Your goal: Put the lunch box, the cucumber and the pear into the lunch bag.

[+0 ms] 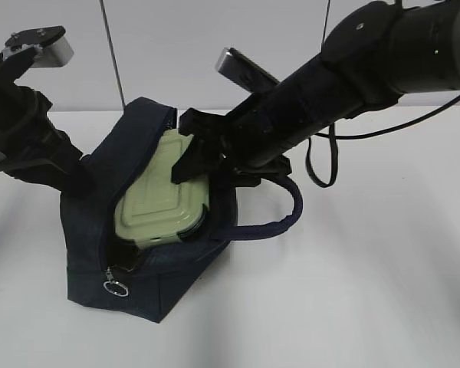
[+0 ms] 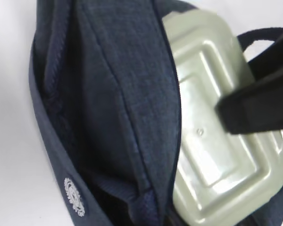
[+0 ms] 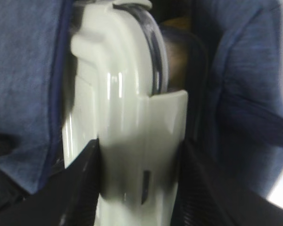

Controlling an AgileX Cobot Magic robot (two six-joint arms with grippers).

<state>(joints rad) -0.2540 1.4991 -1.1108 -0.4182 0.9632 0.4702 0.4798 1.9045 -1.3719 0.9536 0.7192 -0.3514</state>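
Exterior view: the box (image 1: pixel 162 201) sits tilted, halfway into the open bag (image 1: pixel 130 261) on the white table (image 1: pixel 368 291). The right gripper (image 1: pixel 203 165) clamps the box's upper end. The left gripper (image 1: pixel 75 170), closed, pinches the bag's edge.

Left wrist view: the box's lid lies against navy fabric.

Right wrist view: both fingers (image 3: pixel 80 188) squeeze the box edgewise.

A plain white worktop (image 1: pixel 383 291) fills the foreground under even light. Behind it rises a pale wall (image 1: pixel 184 46), crossed by thin dark vertical lines.
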